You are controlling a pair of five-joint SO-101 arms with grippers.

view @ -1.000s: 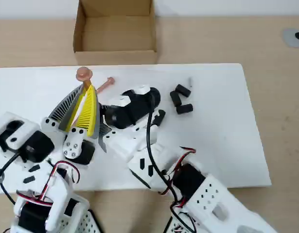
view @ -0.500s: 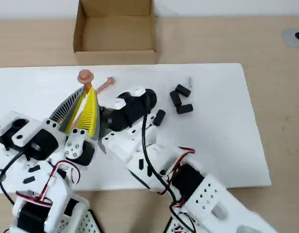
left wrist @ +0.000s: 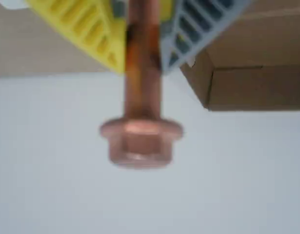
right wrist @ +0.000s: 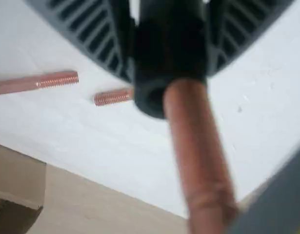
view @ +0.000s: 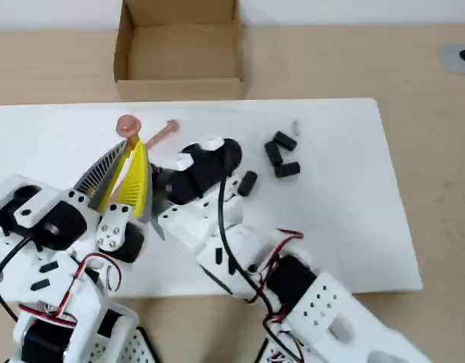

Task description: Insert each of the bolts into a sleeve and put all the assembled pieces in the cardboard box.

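My left gripper, yellow and grey, is shut on the shaft of a copper bolt whose flanged head points toward the cardboard box. My right gripper is shut on a black sleeve. The bolt's shaft meets the sleeve's open end. In the high view the right gripper sits close beside the left one, on the white mat. A second bolt lies loose on the mat. Several black sleeves lie right of centre.
The open cardboard box stands just past the mat's far edge on the wooden table. Threaded ends of two loose bolts lie on the mat under the right gripper. One sleeve rests by the right arm.
The held bolt's head has moved slightly toward the near side with the left gripper. The right gripper has shifted a little left, closer to it.
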